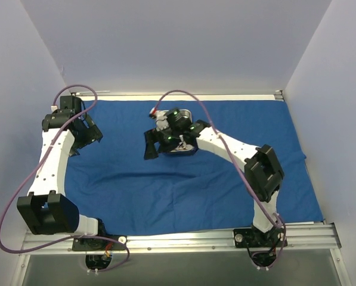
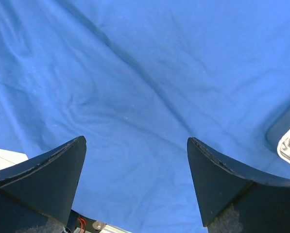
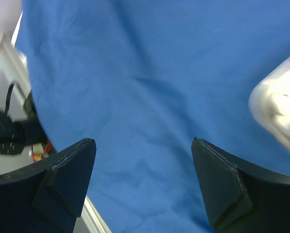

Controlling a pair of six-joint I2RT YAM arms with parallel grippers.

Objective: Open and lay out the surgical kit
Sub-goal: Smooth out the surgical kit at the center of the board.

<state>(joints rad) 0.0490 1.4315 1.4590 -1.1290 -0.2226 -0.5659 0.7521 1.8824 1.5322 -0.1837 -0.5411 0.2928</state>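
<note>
Blue cloth wrap (image 1: 166,190): lay spread open and flat, lightly creased, reaching nearly wall to wall.
Left gripper (image 2: 135,141): hung over the wrap's left part, jaws wide, nothing between them.
Right gripper (image 3: 142,141): hung above the wrap just beside the tray, jaws wide, gripped nothing.
Steel tray (image 3: 278,104): sat on the wrap toward the far middle, largely hidden from above; contents blurred, perhaps instruments.
</note>
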